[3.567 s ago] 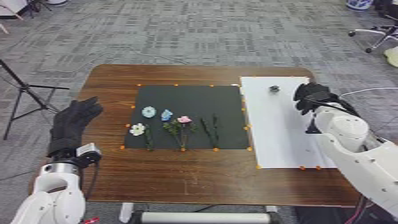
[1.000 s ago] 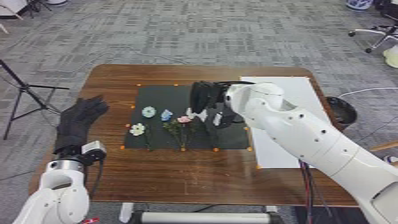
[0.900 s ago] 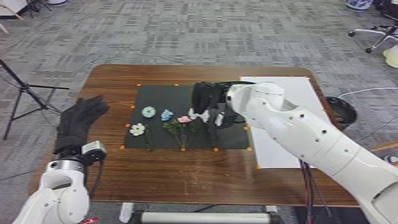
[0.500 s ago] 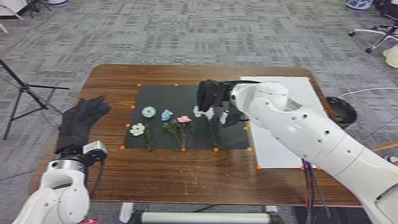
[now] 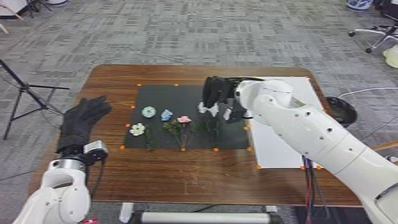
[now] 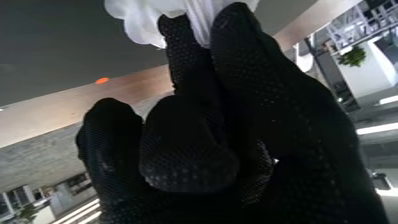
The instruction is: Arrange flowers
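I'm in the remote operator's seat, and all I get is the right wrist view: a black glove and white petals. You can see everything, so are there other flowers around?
Observer: Yes, four blooms lie on the black mat: a pale blue flower, a blue flower, a pink flower and a small white flower.
Visitor: Pretty! And does this robot have another hand? What's it up to?
Observer: It does. The left hand rests off to the left of the mat, fingers relaxed, while the right hand has the white petals over the mat's right side.
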### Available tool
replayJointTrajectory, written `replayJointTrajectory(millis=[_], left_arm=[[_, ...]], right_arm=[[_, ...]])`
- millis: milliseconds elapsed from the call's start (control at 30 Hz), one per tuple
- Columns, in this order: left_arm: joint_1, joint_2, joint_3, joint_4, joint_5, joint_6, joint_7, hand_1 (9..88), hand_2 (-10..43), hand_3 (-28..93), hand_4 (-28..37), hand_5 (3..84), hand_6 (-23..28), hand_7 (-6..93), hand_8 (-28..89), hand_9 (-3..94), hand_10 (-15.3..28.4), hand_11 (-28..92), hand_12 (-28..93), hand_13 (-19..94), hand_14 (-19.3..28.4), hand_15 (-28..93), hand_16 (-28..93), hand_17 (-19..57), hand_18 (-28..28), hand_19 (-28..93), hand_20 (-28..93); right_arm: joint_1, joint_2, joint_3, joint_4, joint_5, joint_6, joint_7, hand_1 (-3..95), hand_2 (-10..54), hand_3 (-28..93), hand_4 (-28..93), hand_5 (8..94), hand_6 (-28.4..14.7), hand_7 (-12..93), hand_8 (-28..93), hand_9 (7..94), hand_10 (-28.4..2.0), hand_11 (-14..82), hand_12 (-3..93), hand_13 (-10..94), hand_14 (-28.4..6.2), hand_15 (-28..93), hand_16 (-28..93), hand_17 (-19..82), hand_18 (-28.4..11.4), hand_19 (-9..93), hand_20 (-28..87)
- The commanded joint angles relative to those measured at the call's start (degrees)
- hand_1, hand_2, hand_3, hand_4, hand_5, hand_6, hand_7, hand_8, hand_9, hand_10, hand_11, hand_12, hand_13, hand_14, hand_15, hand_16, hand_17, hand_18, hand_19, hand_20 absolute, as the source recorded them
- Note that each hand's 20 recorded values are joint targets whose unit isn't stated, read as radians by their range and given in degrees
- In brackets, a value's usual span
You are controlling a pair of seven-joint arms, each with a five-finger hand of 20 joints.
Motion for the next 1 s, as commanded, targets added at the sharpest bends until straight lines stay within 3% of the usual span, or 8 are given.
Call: replayJointTrajectory(millis=[33, 233, 333, 500, 667, 800, 900, 1000], left_arm=[[-0.09, -0.19, 0.01, -0.01, -0.14, -0.69, 0.03, 22.5, 13.9, 67, -28.3, 53.6, 4.5, 13.1, -7, 50.4, 15.4, 23, 13, 38, 18.6, 26, 0, 4.8, 13.9, 16, 18], [0.23, -0.26, -0.19, -0.13, -0.13, -0.76, 0.11, 22.5, 13.9, 67, -28.3, 53.5, 4.4, 13.2, -7, 50.5, 15.4, 23, 13, 38, 18.6, 26, 0, 4.8, 13.9, 16, 18], [0.30, -0.33, -0.13, -0.23, -0.10, -0.67, 0.09, 22.5, 13.9, 67, -28.3, 53.5, 4.3, 13.3, -7, 50.5, 15.3, 23, 13, 38, 18.6, 26, 0, 4.8, 13.9, 16, 18], [0.72, -0.33, -0.30, -0.39, -0.20, -0.56, 0.25, 22.6, 13.9, 67, -28.3, 53.4, 4.2, 13.3, -7, 50.3, 15.3, 23, 13, 38, 18.7, 26, 0, 4.7, 13.9, 16, 18], [0.65, -0.33, -0.17, -0.41, -0.08, -0.67, 0.09, 22.6, 13.9, 67, -28.3, 53.2, 4.0, 13.5, -7, 50.4, 15.3, 23, 13, 38, 18.7, 26, 0, 4.7, 13.9, 16, 18], [0.53, -0.35, -0.16, -0.35, -0.08, -0.70, 0.13, 22.7, 13.8, 67, -28.3, 53.2, 3.9, 13.6, -7, 50.4, 15.3, 23, 13, 38, 18.7, 26, 0, 4.7, 13.9, 16, 18], [0.73, -0.40, -0.35, -0.41, -0.09, -0.52, 0.25, 22.7, 13.8, 67, -28.3, 53.2, 3.9, 13.6, -7, 50.5, 15.3, 23, 13, 38, 18.7, 26, 0, 4.7, 13.9, 16, 18], [1.04, -0.58, -0.43, -0.55, -0.15, -0.29, 0.28, 22.7, 13.8, 67, -28.3, 53.1, 3.8, 13.7, -7, 50.4, 15.3, 23, 13, 38, 18.6, 26, 0, 4.6, 13.9, 16, 18]], right_arm=[[0.17, -1.14, 2.19, 1.35, 2.08, -6.06, 3.40, 58.3, -8.9, 56, -12, 73.1, 1.5, 21, 8, 79.3, -8.9, 5.8, 33.9, 87, -0.8, 70, 32, 57, -16.5, 93, 65], [0.84, -1.35, 3.33, 1.50, 2.04, -9.11, 3.68, 47.2, -9.5, 60, -13, 65.4, 1.3, 17, 4, 70.8, -12.1, 16.4, 20.3, 84, -2.6, 69, 32, 54, -17.5, 93, 62], [1.35, -0.84, 3.70, 1.01, 1.79, -9.15, 2.96, 40.7, -9.5, 63, -12, 62.5, 2.0, 15, -8, 68.6, -12.4, 15.5, 19.7, 84, -3.1, 69, 32, 54, -18.1, 93, 62], [3.47, 0.20, 6.87, -0.79, 3.52, -12.55, 2.57, 35.8, -9.5, 61, -12, 56.8, 2.6, 12, -9, 64.6, -14.3, 12.7, 19.2, 84, -4.1, 68, 31, 53, -18.9, 93, 60], [5.33, 2.65, 10.57, -3.15, 3.94, -12.22, 1.31, 30.5, -9.5, 62, -12, 54.2, 3.5, 11, -8, 62.4, -15.5, 10.5, 19.4, 84, -4.8, 66, 31, 53, -19.5, 93, 59], [4.56, 6.04, 11.84, -4.88, -2.41, -4.83, 1.15, 29.7, -9.5, 63, -13, 51.6, 2.7, 10, -8, 60.2, -15.7, 9.5, 19.8, 82, -5.1, 66, 31, 51, -20.2, 93, 58], [3.02, 9.14, 9.52, -4.28, -15.08, 5.40, 1.41, 28.9, -9.5, 63, -13, 47.0, 1.2, 8, -7, 55.6, -16.1, 7.8, 19.9, 81, -5.6, 66, 31, 49, -20.4, 93, 56], [1.33, 9.19, 9.63, -0.94, -20.18, 8.41, 4.08, 28.1, -9.5, 64, -13, 43.9, 0.1, 8, -6, 52.0, -16.3, 7.0, 19.9, 79, -5.8, 66, 30, 48, -20.2, 93, 55]])
